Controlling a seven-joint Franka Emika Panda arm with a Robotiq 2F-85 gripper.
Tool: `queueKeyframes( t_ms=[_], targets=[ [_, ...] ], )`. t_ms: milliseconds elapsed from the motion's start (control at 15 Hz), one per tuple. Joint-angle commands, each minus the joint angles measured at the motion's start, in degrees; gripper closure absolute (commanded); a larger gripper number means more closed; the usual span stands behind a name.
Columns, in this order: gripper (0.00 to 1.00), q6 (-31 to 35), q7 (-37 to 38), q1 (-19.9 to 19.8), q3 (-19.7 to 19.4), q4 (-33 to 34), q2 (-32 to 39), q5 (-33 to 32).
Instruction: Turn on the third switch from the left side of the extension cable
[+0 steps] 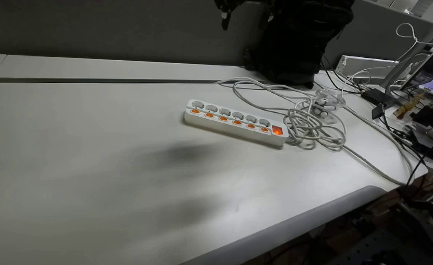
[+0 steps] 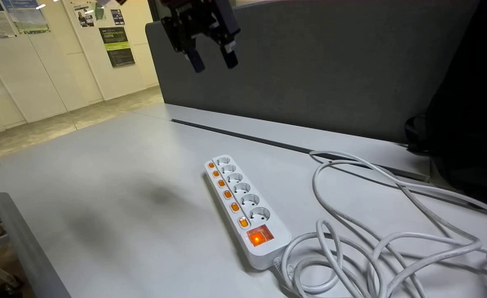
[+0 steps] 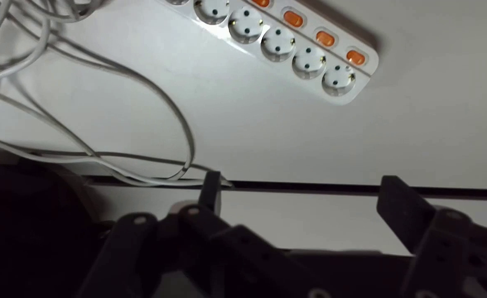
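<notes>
The white extension cable's power strip (image 1: pixel 235 129) lies on the table with a row of orange switches beside its sockets; it also shows in an exterior view (image 2: pixel 268 256) and, partly cut off, in the wrist view (image 3: pixel 277 43). The third switch from the left (image 1: pixel 223 118) is orange, and I cannot tell whether it is lit. A larger red main switch (image 1: pixel 277 130) at the cord end glows. My gripper (image 2: pixel 213 64) is open and empty, high above the table towards the back divider, apart from the strip. In the wrist view its fingers (image 3: pixel 303 186) stand wide apart.
A loose pile of white cord (image 1: pixel 308 125) lies at the strip's cord end. A black backpack (image 1: pixel 294 44) stands against the grey divider (image 1: pixel 109 29). A narrow slot (image 1: pixel 109 80) runs along the table's back. Electronics and cables crowd the table's far right.
</notes>
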Motion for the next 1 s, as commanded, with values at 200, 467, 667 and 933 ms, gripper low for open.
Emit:
queueKeyframes(
  t_ms=[200,467,667,933],
  targets=[
    [0.54,1.2,-4.7,2.1,-1.0,1.3,8.1,6.0],
    [0.82,2.2,-4.9,2.1,-1.3,0.6,10.3,9.1],
    [0.99,1.3,-6.5,1.5,-1.4,-0.1,10.7,12.3],
    [0.99,1.5,-6.4,2.4,-2.1,0.2,11.3,11.7]
  ],
)
